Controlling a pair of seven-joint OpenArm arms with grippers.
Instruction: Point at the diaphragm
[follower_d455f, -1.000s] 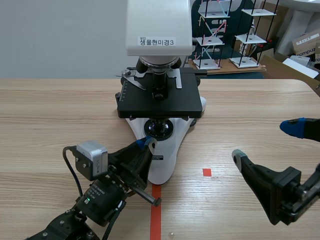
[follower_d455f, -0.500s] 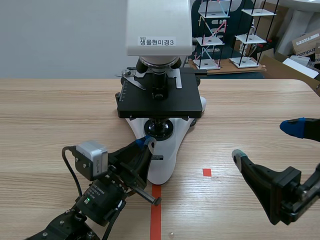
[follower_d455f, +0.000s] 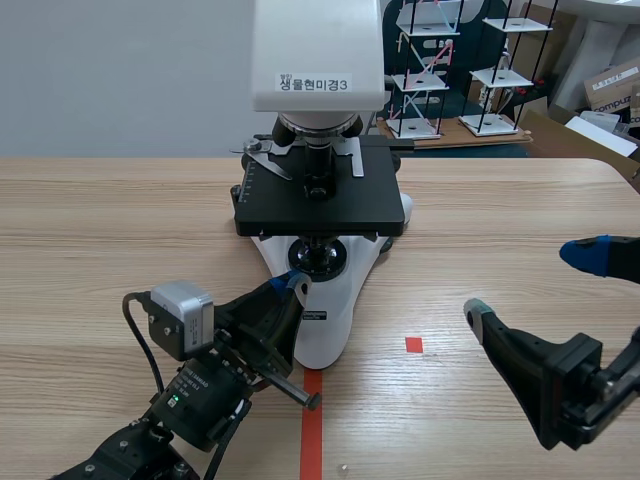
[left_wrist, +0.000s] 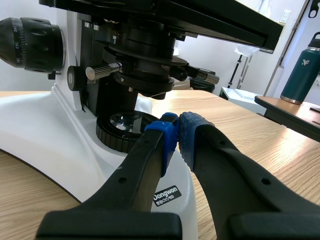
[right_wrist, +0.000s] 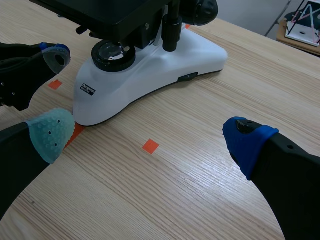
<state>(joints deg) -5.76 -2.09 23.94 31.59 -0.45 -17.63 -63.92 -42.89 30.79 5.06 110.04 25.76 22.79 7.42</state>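
A white microscope (follower_d455f: 318, 330) with a black stage (follower_d455f: 320, 205) stands mid-table. Under the stage hangs the black condenser with the diaphragm (left_wrist: 145, 70), above the round light lens (left_wrist: 122, 122) in the base. My left gripper (left_wrist: 176, 135) is shut with nothing in it, its blue tips over the base and just short of the lens, aimed up toward the diaphragm. In the scene view the left gripper (follower_d455f: 292, 286) sits at the base's front left. My right gripper (right_wrist: 150, 132) stands open over bare table, to the right of the microscope base (right_wrist: 165, 65).
An orange-red tape line (follower_d455f: 311, 425) and small square (follower_d455f: 414, 344) mark the table in front of the microscope. Wire model racks (follower_d455f: 440, 70) and boxes stand behind the table's far edge. A teal bottle (left_wrist: 300, 70) stands on another table.
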